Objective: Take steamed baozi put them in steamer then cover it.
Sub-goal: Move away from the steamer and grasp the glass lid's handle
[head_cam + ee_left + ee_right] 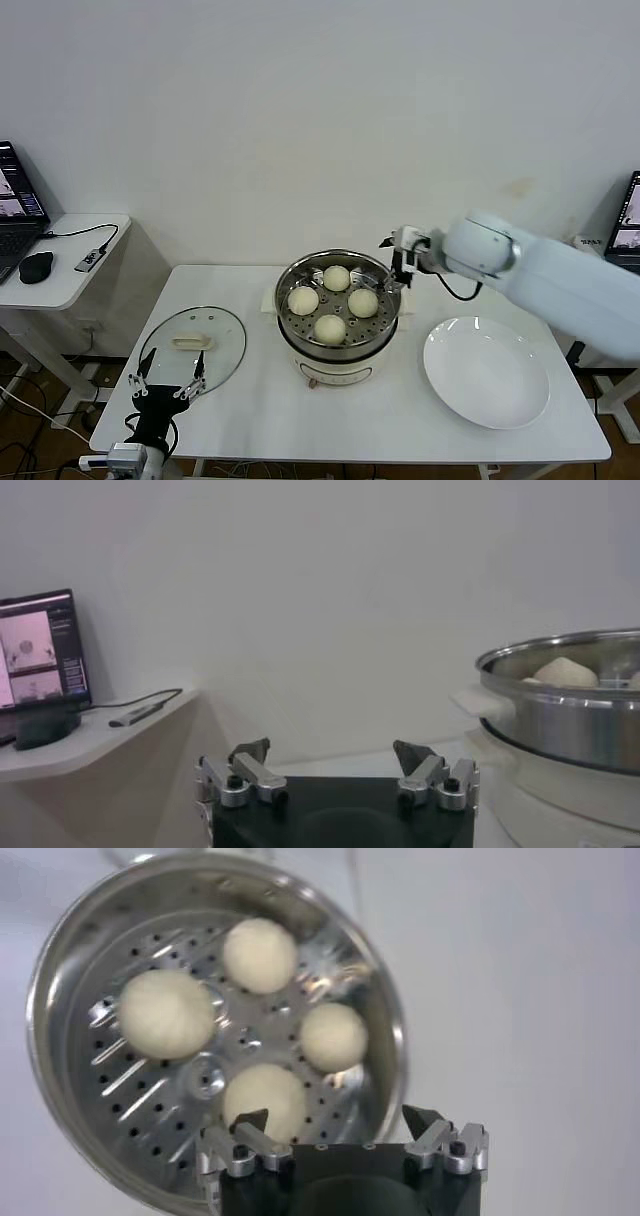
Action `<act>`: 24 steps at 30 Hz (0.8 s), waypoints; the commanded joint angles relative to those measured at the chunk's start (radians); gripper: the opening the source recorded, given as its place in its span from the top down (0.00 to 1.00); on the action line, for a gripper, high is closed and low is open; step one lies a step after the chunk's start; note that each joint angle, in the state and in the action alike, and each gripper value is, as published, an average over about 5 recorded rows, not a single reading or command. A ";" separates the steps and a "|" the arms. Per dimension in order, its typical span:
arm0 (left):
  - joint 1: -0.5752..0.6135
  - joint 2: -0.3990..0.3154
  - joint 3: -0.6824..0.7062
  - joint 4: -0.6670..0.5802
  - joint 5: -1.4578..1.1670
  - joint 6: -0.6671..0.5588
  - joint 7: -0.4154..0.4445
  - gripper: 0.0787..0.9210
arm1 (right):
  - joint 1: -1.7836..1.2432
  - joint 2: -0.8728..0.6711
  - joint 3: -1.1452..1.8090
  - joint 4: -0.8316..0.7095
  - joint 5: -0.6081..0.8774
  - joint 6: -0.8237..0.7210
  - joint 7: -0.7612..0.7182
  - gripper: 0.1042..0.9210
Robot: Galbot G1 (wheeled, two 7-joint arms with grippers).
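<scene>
Table (260,400): a white table filled the lower middle of the head view and carried everything below.
Right arm (560,275): big and white, it came in from the right edge of the frame.
Plate (487,372): a flat white round plate lay at the lower right, near the steamer but not touching it.
Steamer (336,345): the shiny steel pot on its cream base stood in the middle of the frame, with no lid on it.
Cover (193,344): the clear glass lid lay flat at the lower left, well apart from the steamer.
Right gripper (398,281): it hung over the right rim of the steamer, fingers (245,1138) spread wide, holding nothing.
Left gripper (166,386): it sat at the bottom left, at the near edge of the cover, fingers (250,770) spread wide, holding nothing.
Baozi (330,327): four cream-white buns sat apart from each other on the holed tray inside the steamer.
</scene>
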 commanded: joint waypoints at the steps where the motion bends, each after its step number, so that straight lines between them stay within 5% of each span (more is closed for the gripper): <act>1: 0.000 -0.005 0.001 0.006 0.010 -0.014 0.011 0.12 | -0.758 -0.094 0.697 0.132 -0.077 0.372 0.347 0.12; 13: -0.010 -0.020 0.006 0.059 0.128 -0.084 -0.009 0.12 | -1.378 0.407 1.450 0.173 -0.298 0.628 0.159 0.12; 19: -0.014 0.000 -0.023 0.133 0.490 -0.138 -0.032 0.12 | -1.534 0.632 1.635 0.261 -0.253 0.581 0.069 0.12; 24: 0.016 0.075 -0.100 0.205 0.821 -0.221 -0.031 0.12 | -1.644 0.703 1.722 0.303 -0.246 0.555 0.138 0.12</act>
